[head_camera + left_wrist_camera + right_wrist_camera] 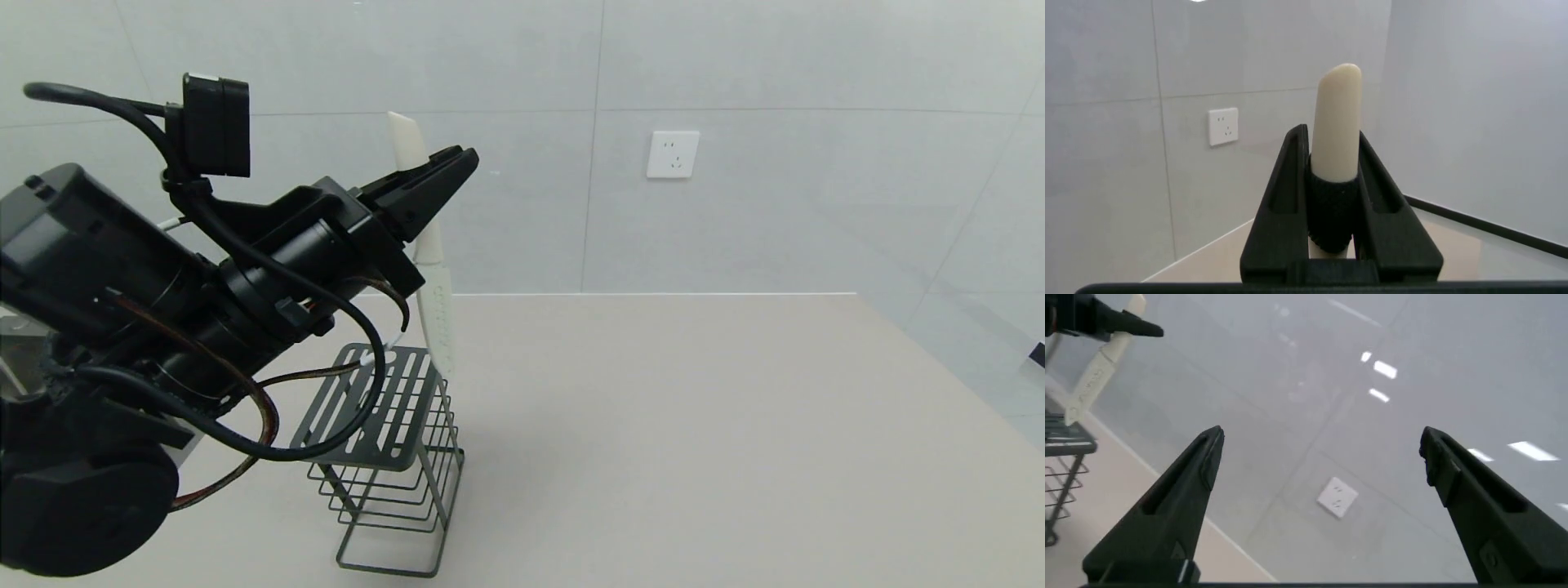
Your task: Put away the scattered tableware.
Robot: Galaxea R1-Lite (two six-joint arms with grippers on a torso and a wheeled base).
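Observation:
My left gripper is shut on the cream handle of a white knife, held nearly upright with the blade pointing down. The blade tip hangs just above the slotted top of a dark wire rack that stands on the beige table. The left wrist view has the handle end sticking up between the two black fingers. My right gripper is open, its fingers wide apart with nothing between them; beyond it the knife and the rack appear far off.
The rack is at the table's near left, under the left arm. A grey tiled wall with a white socket stands behind the table. The table stretches bare to the right of the rack.

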